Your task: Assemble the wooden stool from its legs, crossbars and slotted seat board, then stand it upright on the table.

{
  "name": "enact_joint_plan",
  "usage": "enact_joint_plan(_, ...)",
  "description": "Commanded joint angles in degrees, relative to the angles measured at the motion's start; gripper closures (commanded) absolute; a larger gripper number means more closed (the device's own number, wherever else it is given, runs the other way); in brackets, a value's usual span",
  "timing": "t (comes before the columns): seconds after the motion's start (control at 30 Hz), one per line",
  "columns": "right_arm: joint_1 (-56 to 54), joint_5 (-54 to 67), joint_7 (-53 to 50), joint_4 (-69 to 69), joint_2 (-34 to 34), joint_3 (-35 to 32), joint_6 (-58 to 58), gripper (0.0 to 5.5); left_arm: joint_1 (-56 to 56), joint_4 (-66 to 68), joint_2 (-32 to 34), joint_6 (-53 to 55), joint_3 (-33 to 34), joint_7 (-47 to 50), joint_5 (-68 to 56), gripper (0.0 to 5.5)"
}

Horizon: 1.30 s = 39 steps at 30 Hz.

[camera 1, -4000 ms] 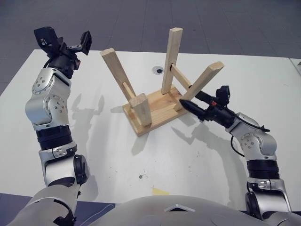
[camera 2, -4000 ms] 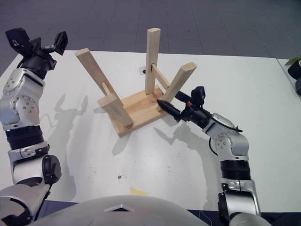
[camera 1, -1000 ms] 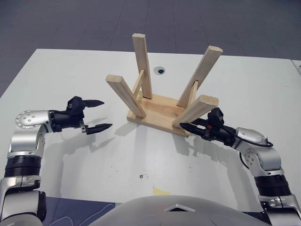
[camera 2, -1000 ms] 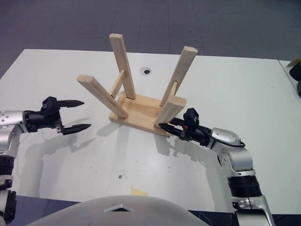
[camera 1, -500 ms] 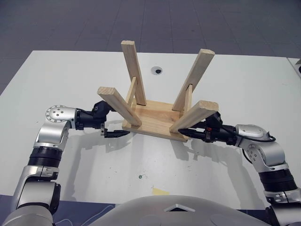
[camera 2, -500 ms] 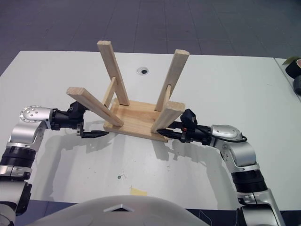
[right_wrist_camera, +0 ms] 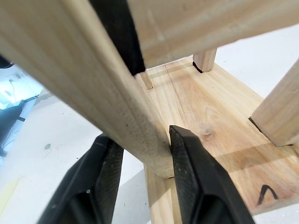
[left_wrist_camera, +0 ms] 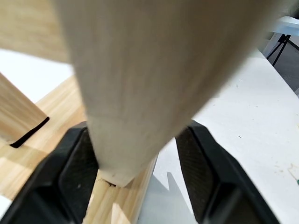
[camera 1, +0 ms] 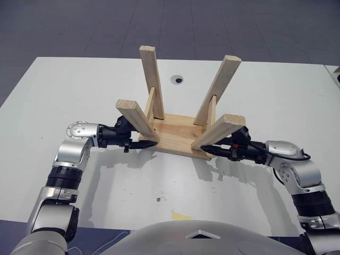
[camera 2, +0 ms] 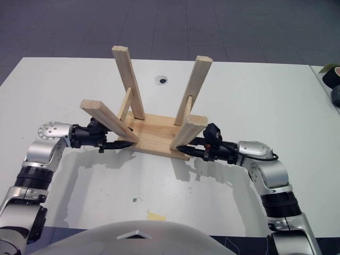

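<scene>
The wooden stool stands upside down on the white table, its seat board (camera 1: pixel 178 135) flat and all legs pointing up and splayed. Crossbars join the legs low down. My left gripper (camera 1: pixel 144 142) is at the base of the near-left leg (camera 1: pixel 134 118). In the left wrist view its black fingers (left_wrist_camera: pixel 70 182) sit on either side of that leg, shut on it. My right gripper (camera 1: pixel 212 149) is shut on the base of the near-right leg (camera 1: pixel 220 130), whose sides are pressed by the fingers (right_wrist_camera: pixel 105 175) in the right wrist view.
A round hole (camera 1: pixel 177 79) lies in the table behind the stool. A yellow scrap (camera 1: pixel 180 215) and a dark speck (camera 1: pixel 158 200) lie near the front edge. Dark objects (camera 2: pixel 334 87) sit at the far right edge. Bare tabletop surrounds the stool.
My left gripper has moved right from open tabletop to the near-left leg and shut on its base. The stool has turned on the table since the earliest frames. My right gripper keeps its hold.
</scene>
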Motion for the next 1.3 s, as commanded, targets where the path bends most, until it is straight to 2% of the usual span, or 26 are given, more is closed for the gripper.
enact_joint_plan(0.03,2.5,-0.4,0.1,1.1,0.9,2.8,2.8,4.01,0.1,1.8,1.5,-1.1,-0.3,-0.6,1.3,3.67)
enact_joint_plan(0.13,2.5,-0.3,-0.1,1.1,1.1,3.1,2.8,4.01,0.3,2.5,1.3,-1.5,-0.3,-0.4,1.3,4.03)
enact_joint_plan(0.43,3.2,0.2,-0.8,0.2,1.8,3.3,2.9,4.01,3.6,0.3,0.0,0.3,0.6,2.0,-0.6,4.03)
enact_joint_plan(0.5,3.3,3.4,-1.4,-1.6,2.5,1.9,5.4,4.01,3.6,-2.6,-0.6,4.0,1.4,3.0,-3.0,4.03)
enact_joint_plan(0.57,2.5,11.7,-3.3,-4.8,4.0,-1.9,11.0,4.01,3.1,-6.7,-0.2,10.3,2.4,3.8,-6.0,4.03)
enact_joint_plan(0.63,0.5,22.1,-7.0,-7.3,5.9,-6.9,17.0,4.01,2.2,-11.2,1.0,17.5,3.4,4.8,-8.9,4.03)
enact_joint_plan(0.7,-2.1,36.6,-15.3,-8.1,8.6,-12.6,22.0,4.01,0.2,-16.0,2.5,27.2,5.4,6.8,-13.9,4.03)
enact_joint_plan(0.8,-3.2,50.2,-25.8,-8.7,10.7,-16.0,24.4,4.02,-0.6,-21.8,5.5,37.7,6.9,7.8,-19.4,4.11)
enact_joint_plan(0.93,-3.6,56.6,-37.2,-9.6,13.3,-17.0,22.6,4.02,0.1,-26.5,8.8,43.8,7.3,8.4,-22.5,4.24)
enact_joint_plan(1.07,-5.8,55.2,-44.5,-7.4,15.7,-18.1,20.9,4.02,-4.8,-20.7,5.7,47.3,9.7,15.8,-22.7,4.24)
enact_joint_plan(1.1,-6.4,54.4,-46.5,-6.5,16.2,-18.6,20.3,3.65,-7.0,-16.7,3.8,48.3,11.1,19.8,-22.0,4.24)
enact_joint_plan(1.2,-7.7,52.5,-51.1,-4.5,16.9,-19.9,19.3,3.24,-11.6,-7.2,-0.2,51.9,15.1,29.7,-21.2,4.27)
enact_joint_plan(1.23,-7.9,51.8,-51.6,-3.9,17.0,-20.1,19.1,3.06,-12.1,-5.9,-0.9,53.1,16.3,31.6,-21.8,3.93)
enact_joint_plan(1.3,-7.6,50.3,-51.7,-3.2,16.8,-20.4,18.6,2.76,-13.1,-4.0,-1.8,54.7,18.6,33.7,-23.5,3.67)
